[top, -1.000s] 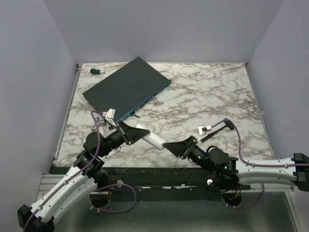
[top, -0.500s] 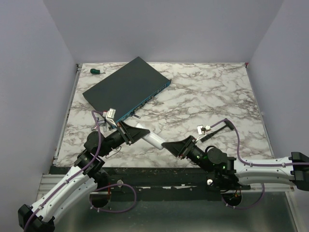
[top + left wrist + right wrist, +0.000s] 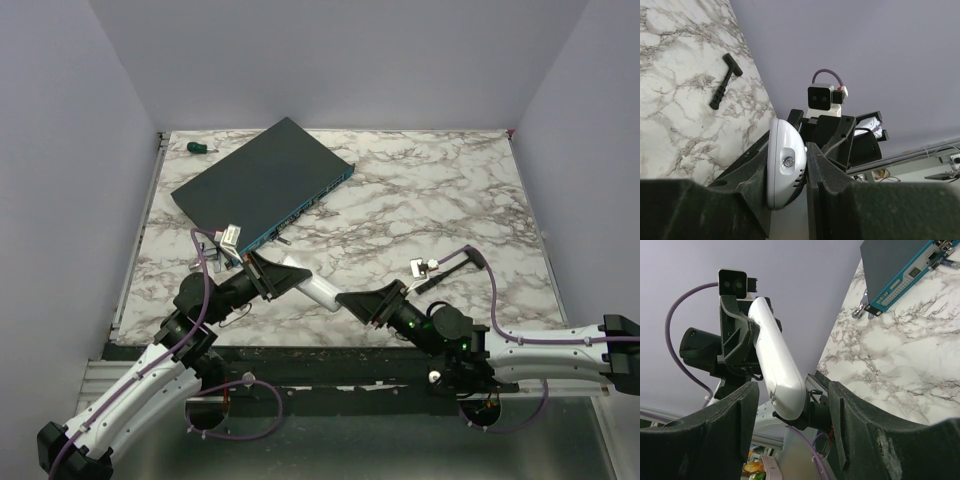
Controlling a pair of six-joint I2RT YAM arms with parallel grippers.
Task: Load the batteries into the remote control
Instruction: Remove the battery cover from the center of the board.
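The white remote control (image 3: 315, 290) hangs above the table's near edge, between the two arms. My left gripper (image 3: 262, 275) is shut on one end of it; in the left wrist view the remote's rounded end (image 3: 785, 165) is pinched between the black fingers (image 3: 816, 165). My right gripper (image 3: 362, 303) stands open around the other end. In the right wrist view the remote (image 3: 777, 365) sits between the right gripper's (image 3: 792, 407) spread fingers with a gap on each side. The batteries are out of view.
A large flat dark network box (image 3: 262, 185) lies at the back left of the marble table (image 3: 430, 200), and a green-handled screwdriver (image 3: 200, 147) lies in the far left corner. A small black tool (image 3: 725, 87) lies on the marble.
My right gripper's jaws have spread wider around the remote's end. The left gripper and the remote have stayed where they were.
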